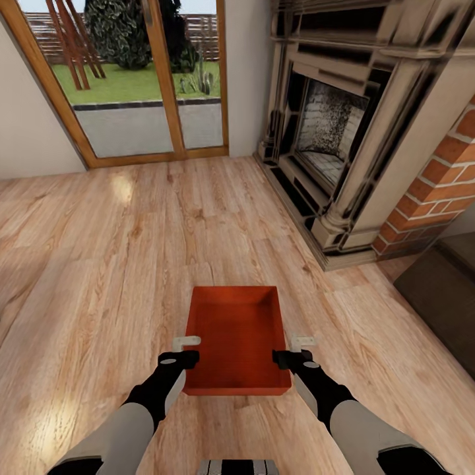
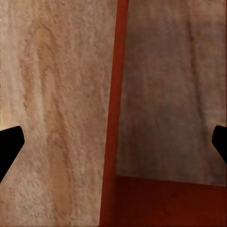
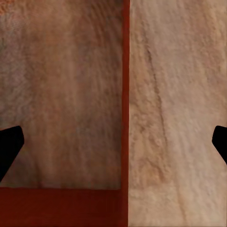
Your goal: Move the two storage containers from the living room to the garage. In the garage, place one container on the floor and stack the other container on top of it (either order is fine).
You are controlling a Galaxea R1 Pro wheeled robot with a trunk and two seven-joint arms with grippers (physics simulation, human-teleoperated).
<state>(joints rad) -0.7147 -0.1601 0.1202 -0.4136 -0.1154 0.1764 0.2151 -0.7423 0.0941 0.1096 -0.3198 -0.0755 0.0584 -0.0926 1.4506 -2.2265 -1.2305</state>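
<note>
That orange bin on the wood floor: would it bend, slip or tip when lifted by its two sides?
The storage container looks thin-walled and empty, so probably light. Its plain thin walls may flex a little. Shallow and flat-bottomed, it should sit steady rather than tip. Held evenly by the left tool and right tool, it seems manageable.

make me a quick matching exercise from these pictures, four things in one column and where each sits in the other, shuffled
Things:
1. storage container
2. fireplace
3. glass door
4. left gripper

Places, in the head view:
A. far wall, upper left, with the garden behind it
B. on the wood floor between the two arms
C. along the right side, next to red brick
D. at the container's left wall, jaws open astride it

Pairs: 1-B, 2-C, 3-A, 4-D
</note>
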